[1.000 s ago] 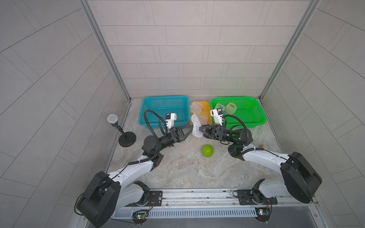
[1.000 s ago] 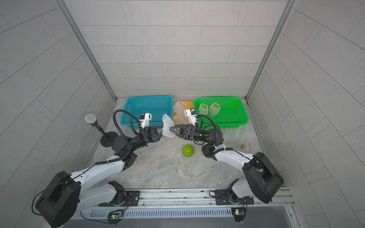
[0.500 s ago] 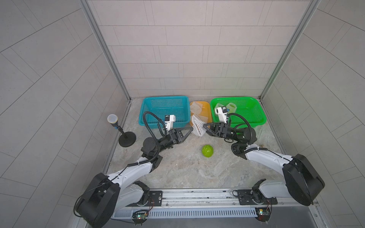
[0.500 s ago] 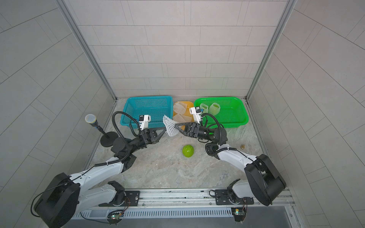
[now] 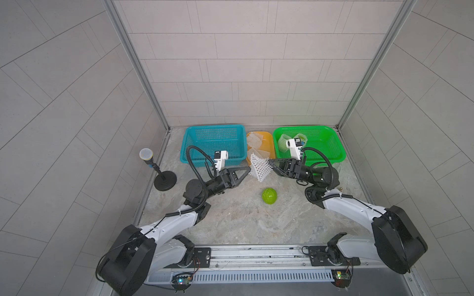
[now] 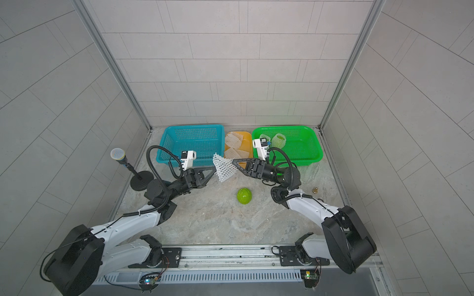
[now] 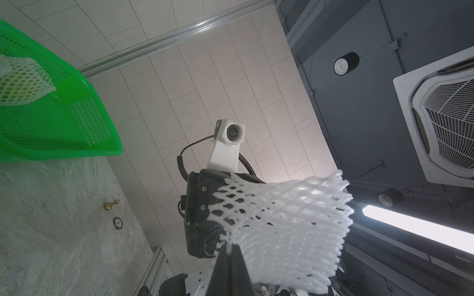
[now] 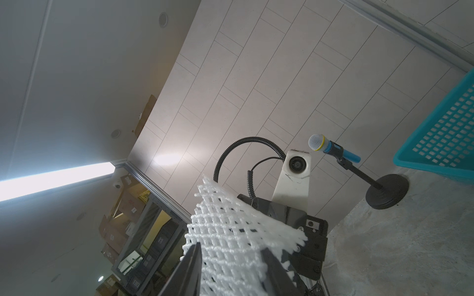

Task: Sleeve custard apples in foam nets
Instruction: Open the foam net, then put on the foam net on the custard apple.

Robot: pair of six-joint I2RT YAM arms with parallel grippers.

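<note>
In both top views the foam net (image 5: 259,167) hangs between the left end effector (image 5: 248,168) and the right end effector (image 5: 270,162), with a custard apple (image 5: 269,196) on the desk (image 5: 230,220) nearby. Left wrist: it is pinched shut on the net. Right wrist: jaws part-open astride the net, which screens the left end effector

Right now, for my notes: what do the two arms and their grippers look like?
The left arm and right arm share white links, black joints and bulky black base housings. The left gripper and right gripper are black, tapering wedges. Each wrist carries a white camera mount, with a black ribbed cable looping behind it.
</note>
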